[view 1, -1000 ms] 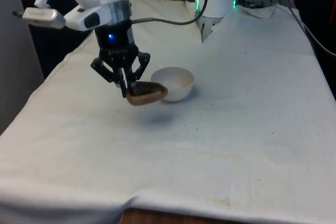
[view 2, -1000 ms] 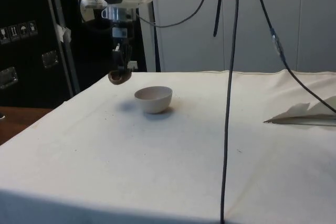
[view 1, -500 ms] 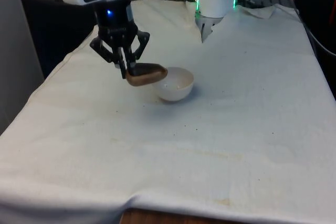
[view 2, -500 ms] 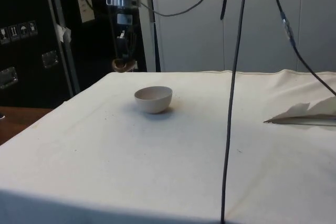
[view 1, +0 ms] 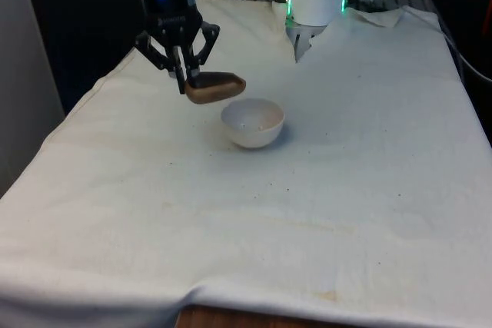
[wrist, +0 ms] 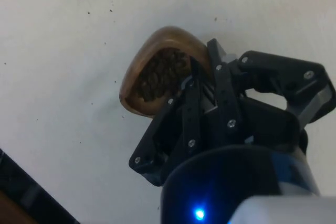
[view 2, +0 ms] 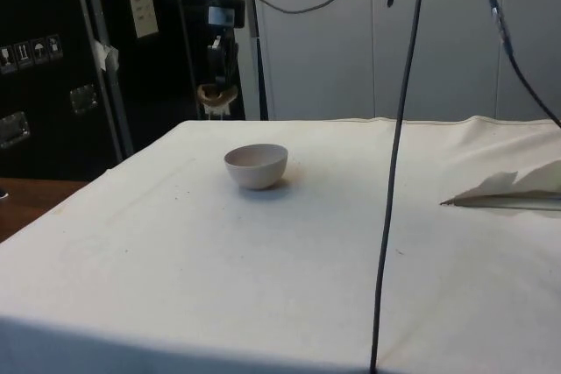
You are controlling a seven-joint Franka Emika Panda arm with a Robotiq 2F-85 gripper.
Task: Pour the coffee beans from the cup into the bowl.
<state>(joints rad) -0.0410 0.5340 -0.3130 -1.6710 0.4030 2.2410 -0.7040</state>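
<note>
- Pincer (view 1: 189, 81) clenched on rim of brown cup (view 1: 214, 87), held above bench (view 1: 346, 190)
- Coffee beans (wrist: 160, 74) inside cup
- White bowl (view 1: 253, 123) on bench, just beside cup, toward front view's right

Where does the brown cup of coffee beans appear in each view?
Front view: cup held by the gripper, above and toward that view's left of the white bowl.
Side view: cup high above the cloth, beyond the bowl.
Wrist view: cup clamped at its rim, beans inside.
Shared landmark: the bowl.
</note>
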